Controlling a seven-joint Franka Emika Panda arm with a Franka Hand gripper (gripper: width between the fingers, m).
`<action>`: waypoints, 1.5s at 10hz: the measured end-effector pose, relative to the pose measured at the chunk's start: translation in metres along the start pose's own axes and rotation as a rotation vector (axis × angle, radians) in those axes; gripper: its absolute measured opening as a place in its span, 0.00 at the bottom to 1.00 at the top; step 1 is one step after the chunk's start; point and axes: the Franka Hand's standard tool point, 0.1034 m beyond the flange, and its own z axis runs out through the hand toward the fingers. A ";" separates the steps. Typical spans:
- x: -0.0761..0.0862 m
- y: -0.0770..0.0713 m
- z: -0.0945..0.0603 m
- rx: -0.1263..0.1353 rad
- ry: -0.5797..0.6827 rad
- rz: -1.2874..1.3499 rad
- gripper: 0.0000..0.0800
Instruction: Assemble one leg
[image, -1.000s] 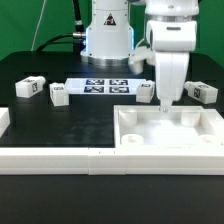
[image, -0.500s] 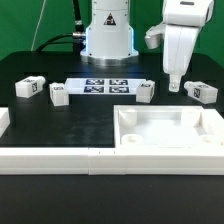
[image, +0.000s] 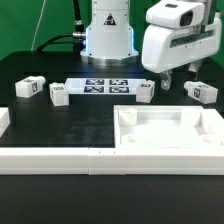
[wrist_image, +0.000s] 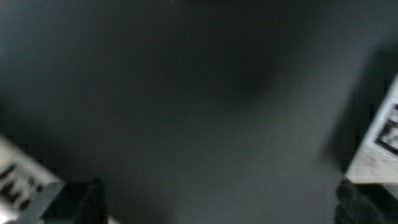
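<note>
Found the leg (image: 145, 90) lying loose on the counter (image: 70, 125), tag face showing, just beside the tool (image: 177, 80) and lower than it, on the exterior view's left of it. Spotted the other leg (image: 203, 92) on the tool's opposite side, about as near. Couldn't pick the intended one out of the two, tbh. Caught blurry white tagged bits at both edges of the wrist view, probably that same pair, with bare dark counter in between.

Had the tool hanging above the counter, fingers spread apart, nothing between them, touching neither piece. Looked to be pointing straight down, but guessing not lined up for a grab yet. Would've needed squaring up over one leg before dropping.

Noticed the tray-like piece (image: 170, 128) below the tool and nearer the camera, round corner sockets facing up, presumably parked that way for taking a leg. Saw the marker board (image: 105, 86) flat beyond the leg, then a third leg (image: 58, 95) and a fourth leg (image: 27, 87) well apart from the tool, likely just waiting.
</note>
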 end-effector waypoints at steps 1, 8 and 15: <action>0.001 -0.012 0.001 0.004 -0.004 0.113 0.81; 0.001 -0.043 0.003 0.032 -0.099 0.348 0.81; 0.007 -0.060 0.007 0.105 -0.674 0.298 0.81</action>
